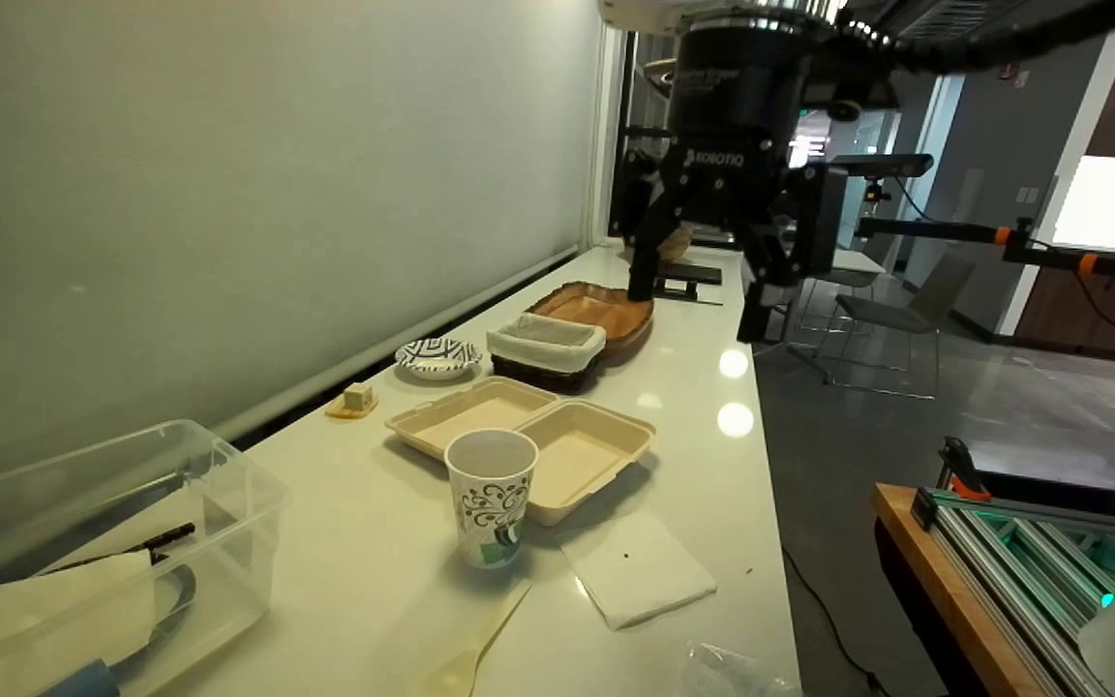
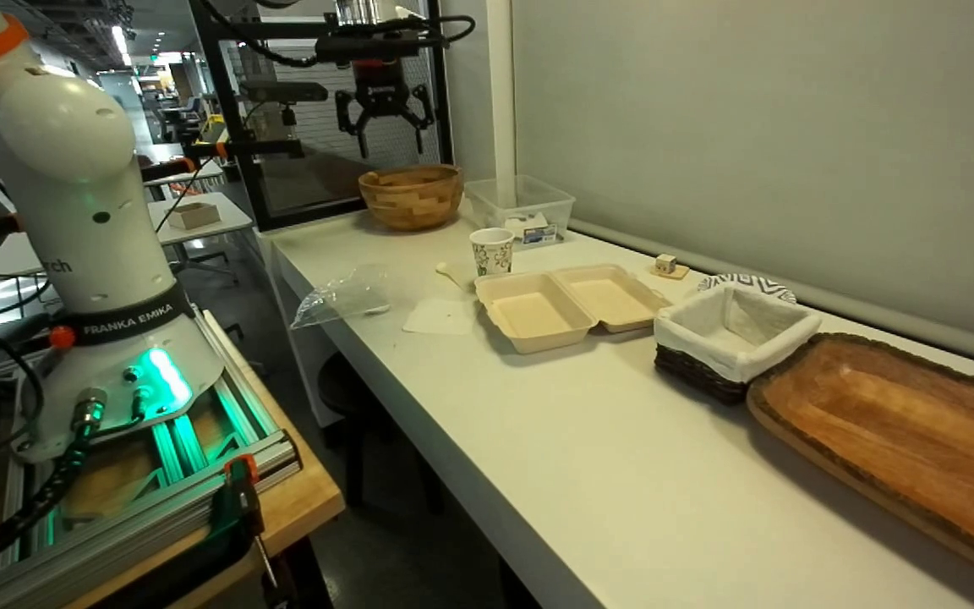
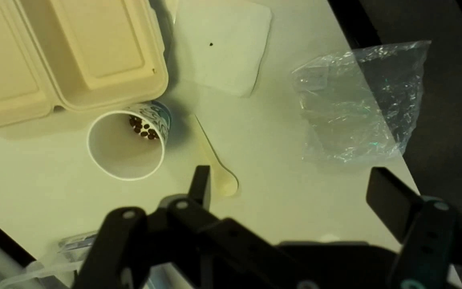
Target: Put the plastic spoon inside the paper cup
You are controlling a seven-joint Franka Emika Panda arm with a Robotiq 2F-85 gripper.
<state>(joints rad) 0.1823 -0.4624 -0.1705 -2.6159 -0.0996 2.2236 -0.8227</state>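
Along a pale backdrop (image 1: 306, 174) runs a long white table (image 2: 529, 448), on which many things are placed. On it the plastic spoon (image 3: 210, 156) is lying flat; its handle end is just beside the paper cup (image 1: 491, 494), though not touching it, and its scoop end is turned away from the cup. The paper cup stands upright, and the wrist view shows small dark bits (image 3: 144, 133) at the bottom inside. Near these two lie a white napkin (image 3: 225, 48) and an unfolded beige food tray (image 1: 582, 455), while a clear bag (image 3: 347, 108) reaches over the table's edge. High above the table hangs the tool (image 1: 701, 308), its two fingers (image 3: 391, 200) spread very wide and holding nothing. In an exterior view, a clear plastic bin (image 1: 256, 532) stands close to the backdrop, and farther along are a small block (image 1: 357, 395) on a thin base (image 1: 337, 408) and a patterned plate (image 1: 438, 358). Also on the table are a dark basket (image 2: 697, 370) with white lining, a wooden tray (image 2: 893, 431) just beside it, and, at one end, a wooden bowl (image 2: 411, 203).
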